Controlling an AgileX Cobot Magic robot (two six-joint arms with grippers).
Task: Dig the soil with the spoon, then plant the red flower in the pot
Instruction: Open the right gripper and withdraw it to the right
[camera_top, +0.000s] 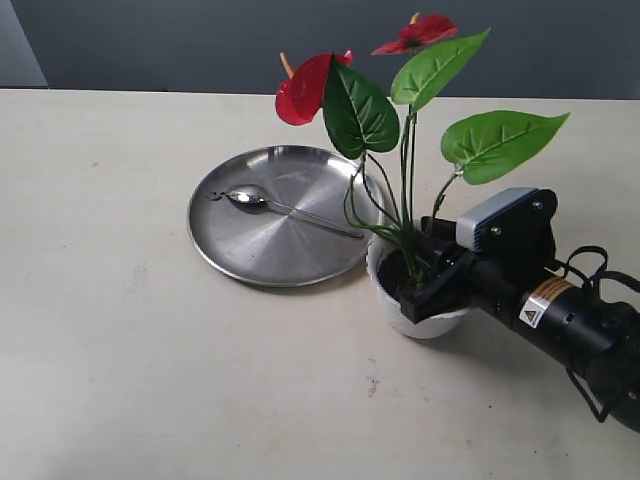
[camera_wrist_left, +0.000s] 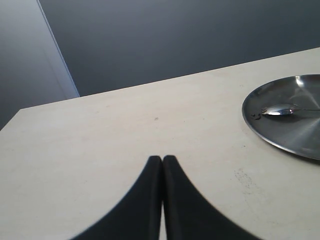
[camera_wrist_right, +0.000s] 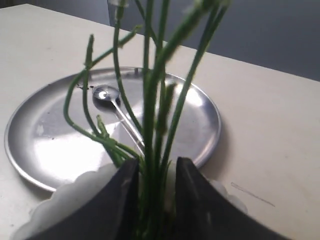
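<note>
Spoon (camera_top: 290, 209) on steel plate (camera_top: 240, 255) beside pot (camera_top: 425, 322).

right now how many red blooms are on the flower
2. One bloom sits at the upper left of the flower, above the plate; the other is higher, at the top right. None seems hidden.

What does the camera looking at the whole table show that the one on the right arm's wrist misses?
Only the exterior view shows the red flower's blooms, its broad green leaves, the soil in the pot and the right arm's body.

Only the right wrist view shows, up close, the right gripper with its fingers around the thin green stems.

Both show the steel plate, the spoon lying on it, the white pot's scalloped rim and the pale table.
</note>
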